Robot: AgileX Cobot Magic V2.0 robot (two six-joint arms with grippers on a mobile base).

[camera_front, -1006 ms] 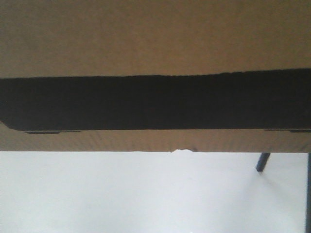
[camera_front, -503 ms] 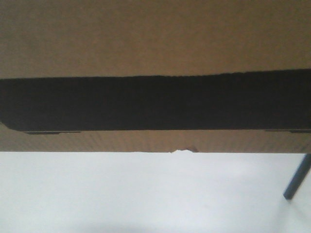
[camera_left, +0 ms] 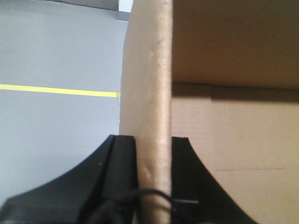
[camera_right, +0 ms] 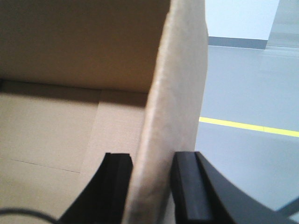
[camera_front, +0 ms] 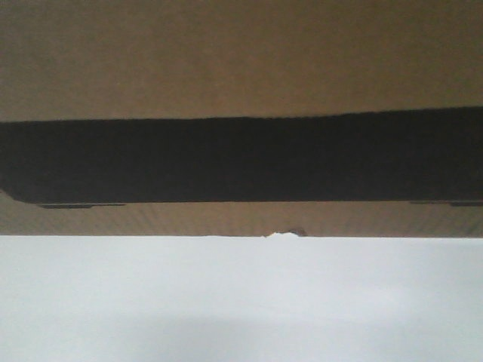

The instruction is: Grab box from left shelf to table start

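The box point(camera_front: 241, 68) runs lengthwise from one arm to the other. Its left wall stands upright between the fingers of the left gripper point(camera_left: 154, 156), its right wall between those of the right gripper point(camera_right: 152, 175) — both pairs closed tight on the cardboard. The floor point(camera_front: 241, 302) lies below the box's lower edge — the box is held clear of it.

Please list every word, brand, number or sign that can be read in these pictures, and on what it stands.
None can be read.
The black panel on the box shows no lettering in this view.
The yellow floor line is a plain stripe without characters.
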